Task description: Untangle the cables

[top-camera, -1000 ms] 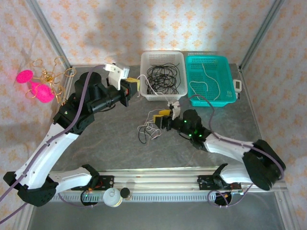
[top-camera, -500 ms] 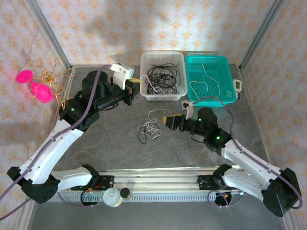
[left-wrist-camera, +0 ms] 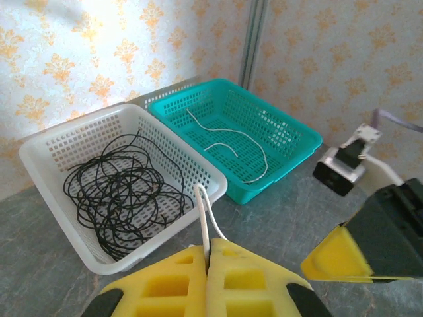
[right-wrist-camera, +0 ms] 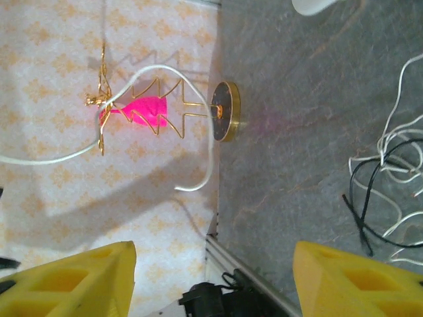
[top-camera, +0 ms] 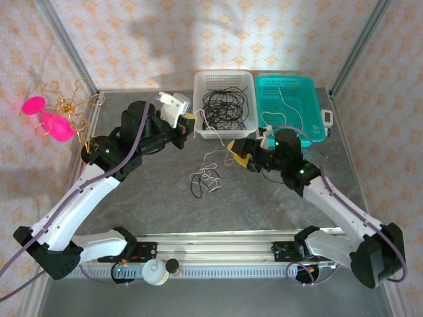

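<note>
Left wrist view: left pincer (left-wrist-camera: 207,256) pinched tight on a white cable (left-wrist-camera: 201,216), black cables (left-wrist-camera: 119,191) in white basket (left-wrist-camera: 59,142) at 10 o'clock; right pincer (right-wrist-camera: 213,267) gapes wide, holding nothing.

Bright, diffuse light fills every view. The top view shows soft grey shadows on the wallpaper (top-camera: 297,33) at upper centre. The right wrist view has a broad grey shadow at lower left, and its yellow fingers (right-wrist-camera: 73,277) along the bottom edge are blurred.
</note>
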Controlling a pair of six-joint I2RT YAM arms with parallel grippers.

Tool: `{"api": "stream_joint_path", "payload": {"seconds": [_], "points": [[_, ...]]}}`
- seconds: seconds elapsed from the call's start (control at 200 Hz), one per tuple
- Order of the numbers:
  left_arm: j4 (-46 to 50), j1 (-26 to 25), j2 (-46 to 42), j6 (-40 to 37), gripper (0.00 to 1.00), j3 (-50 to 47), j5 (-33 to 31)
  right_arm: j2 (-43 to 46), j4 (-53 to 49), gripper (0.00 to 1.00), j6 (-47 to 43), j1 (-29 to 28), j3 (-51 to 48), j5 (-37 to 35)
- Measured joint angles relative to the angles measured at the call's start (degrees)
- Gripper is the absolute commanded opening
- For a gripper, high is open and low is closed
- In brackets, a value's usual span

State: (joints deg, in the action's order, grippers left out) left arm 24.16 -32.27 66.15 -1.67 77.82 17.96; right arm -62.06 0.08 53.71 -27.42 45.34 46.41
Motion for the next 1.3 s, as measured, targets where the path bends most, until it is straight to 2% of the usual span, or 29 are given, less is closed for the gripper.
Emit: {"api": "stream_joint_path", "payload": {"seconds": [0.21,0.621,0.996,1.106,1.301], "points": [[0.0,0.0,0.5,-0.46,0.0,0.0,-0.02,-3.61,-0.07,0.64,4.72,0.0,2.99,2.91],[0.02,0.0,2.03,-1.29,0.0,0.0,0.0,-8.74,-0.76,0.58,5.6,-0.55,4.9,3.78],[0.04,0.0,2.25,-1.29,0.0,0.0,0.02,-11.47,-2.38,0.27,2.64,-1.42,6.45,4.24],[0.04,0.0,2.25,-1.29,0.0,0.0,0.0,-11.82,-2.84,0.15,1.88,-1.42,6.45,4.22],[0.04,0.0,2.25,-1.42,0.0,0.0,-0.52,-11.82,-3.28,0.09,1.51,-1.42,6.45,4.24]]}}
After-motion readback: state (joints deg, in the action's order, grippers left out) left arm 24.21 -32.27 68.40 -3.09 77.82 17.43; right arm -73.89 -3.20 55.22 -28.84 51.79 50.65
